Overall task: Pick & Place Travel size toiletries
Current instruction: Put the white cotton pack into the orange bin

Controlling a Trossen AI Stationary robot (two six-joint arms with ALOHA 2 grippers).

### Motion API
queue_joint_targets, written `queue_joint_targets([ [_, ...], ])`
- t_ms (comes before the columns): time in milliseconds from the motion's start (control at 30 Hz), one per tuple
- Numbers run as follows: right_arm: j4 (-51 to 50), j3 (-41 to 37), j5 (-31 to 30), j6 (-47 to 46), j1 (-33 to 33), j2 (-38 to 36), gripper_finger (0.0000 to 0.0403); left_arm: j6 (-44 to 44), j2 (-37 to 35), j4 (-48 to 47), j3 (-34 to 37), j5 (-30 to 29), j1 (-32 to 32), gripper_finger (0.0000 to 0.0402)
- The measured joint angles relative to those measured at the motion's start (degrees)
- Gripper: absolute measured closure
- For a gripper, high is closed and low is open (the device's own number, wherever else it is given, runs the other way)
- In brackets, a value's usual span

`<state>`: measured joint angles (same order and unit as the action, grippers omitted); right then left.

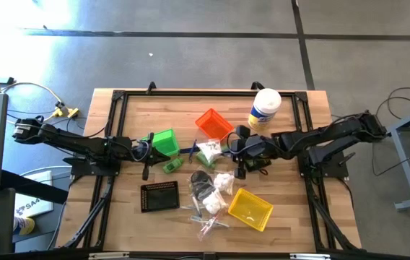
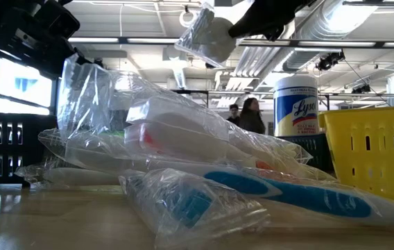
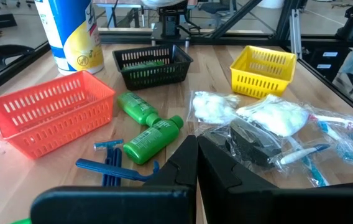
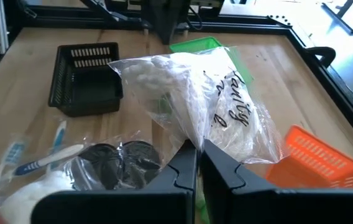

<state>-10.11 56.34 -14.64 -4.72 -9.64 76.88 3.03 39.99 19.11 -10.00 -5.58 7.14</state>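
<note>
My right gripper (image 4: pixel 198 149) is shut on a clear packet of white fluff with dark writing (image 4: pixel 195 102), held in the air between the orange bin (image 1: pixel 214 124) and the green bin (image 1: pixel 165 141). The packet also shows high in the low view (image 2: pixel 207 35). The other travel size toiletries lie on the table: three green bottles (image 3: pixel 148 127), blue razors (image 3: pixel 111 165), and a pile (image 1: pixel 212 191) of white packets and wrapped toothbrushes (image 2: pixel 287 191). My left gripper (image 3: pixel 196 146) is shut on nothing, beside the green bin at the left. My right gripper pinches the packet's near edge (image 4: pixel 192 138) between its two fingers. The fingers come from the table's right side, slanting down. The packet sticks out beyond the fingertips, lifted clear of the table and the other items.
A tall white canister with a yellow label (image 1: pixel 265 108) stands at the back. A yellow bin (image 1: pixel 250 208) lies at the front right and a black bin (image 1: pixel 159 195) at the front left. A dark frame (image 1: pixel 122 97) borders the wooden table.
</note>
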Motion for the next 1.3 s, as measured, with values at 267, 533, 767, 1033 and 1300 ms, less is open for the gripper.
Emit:
queue_joint_targets([
  [267,-3.23,0.00,6.09,-7.56,-1.51,0.00,0.0399,0.22,0.00,-0.01,0.00,0.00,0.01,0.0402],
  [533,-9.74,0.00,5.03,-17.76,-6.30,0.02,0.0399,0.24,0.00,0.00,0.00,0.00,0.00,0.0402],
  [767,-9.12,0.00,-4.09,-14.16,-5.82,0.08,0.0399,0.24,0.00,0.03,0.00,0.01,0.00,0.0402],
  [1033,-5.64,0.02,-5.32,-9.00,2.06,1.40,0.0399,0.26,0.00,0.03,0.00,0.01,0.00,0.0402],
  [1300,1.10,0.02,-5.32,-7.03,8.84,7.16,0.0399,0.26,0.00,0.19,0.01,0.02,0.01,0.0402],
])
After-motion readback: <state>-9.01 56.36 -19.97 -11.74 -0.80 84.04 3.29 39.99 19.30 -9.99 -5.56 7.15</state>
